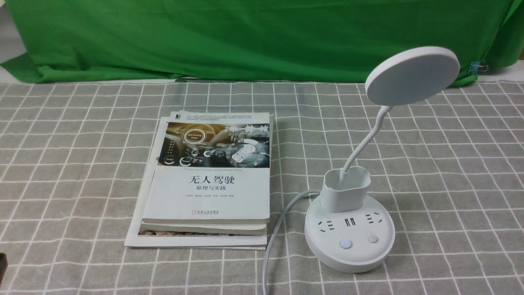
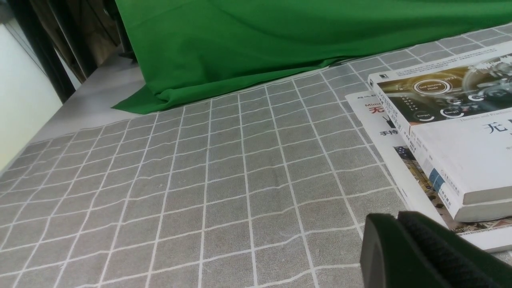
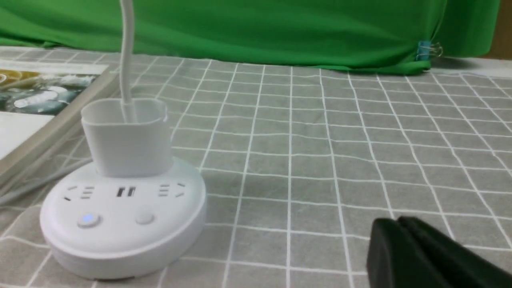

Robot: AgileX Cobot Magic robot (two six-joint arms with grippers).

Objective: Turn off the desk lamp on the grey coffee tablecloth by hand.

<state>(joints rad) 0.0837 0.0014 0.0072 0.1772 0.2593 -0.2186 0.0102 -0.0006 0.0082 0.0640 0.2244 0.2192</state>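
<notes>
Buttons sit nearest on the desk lamp, two on the front lip of its round base: one glowing blue, one plain. I'd guess a light downward press does it; the broad base looks steady, though the thin neck and disc head would wobble if knocked. The lamp stands on the grey coffee tablecloth, right of a stack of books. The right gripper is held up, well above the table, fingers pressed together, holding nothing. The left gripper waits near the books, likewise closed and empty. Behind runs the green backdrop.
</notes>
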